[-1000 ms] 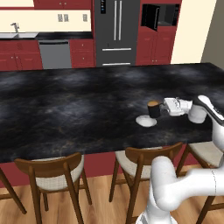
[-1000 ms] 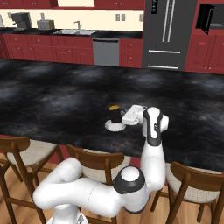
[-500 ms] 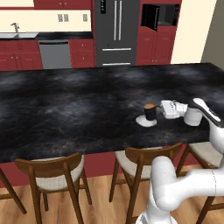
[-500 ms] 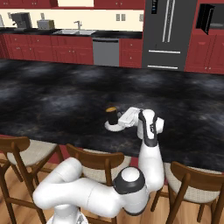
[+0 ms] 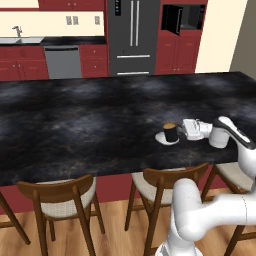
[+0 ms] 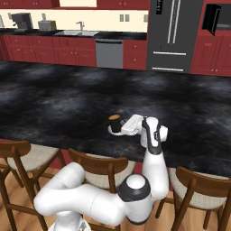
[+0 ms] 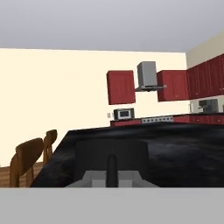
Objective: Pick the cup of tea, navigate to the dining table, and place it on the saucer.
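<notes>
Now the cup of tea (image 5: pixel 170 132) sits on the saucer (image 5: pixel 161 138) — gripper (image 5: pixel 181 129) clasping it.

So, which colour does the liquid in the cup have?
Orange-brown, on top of the black cup of tea; the left base view shows it best.

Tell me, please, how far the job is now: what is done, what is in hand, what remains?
Done: the cup of tea stands on the saucer on the dining table. In hand: the pincer is level with the cup, right beside it; whether it grips cannot be told. Left: letting go, if not yet, and drawing back.
</notes>
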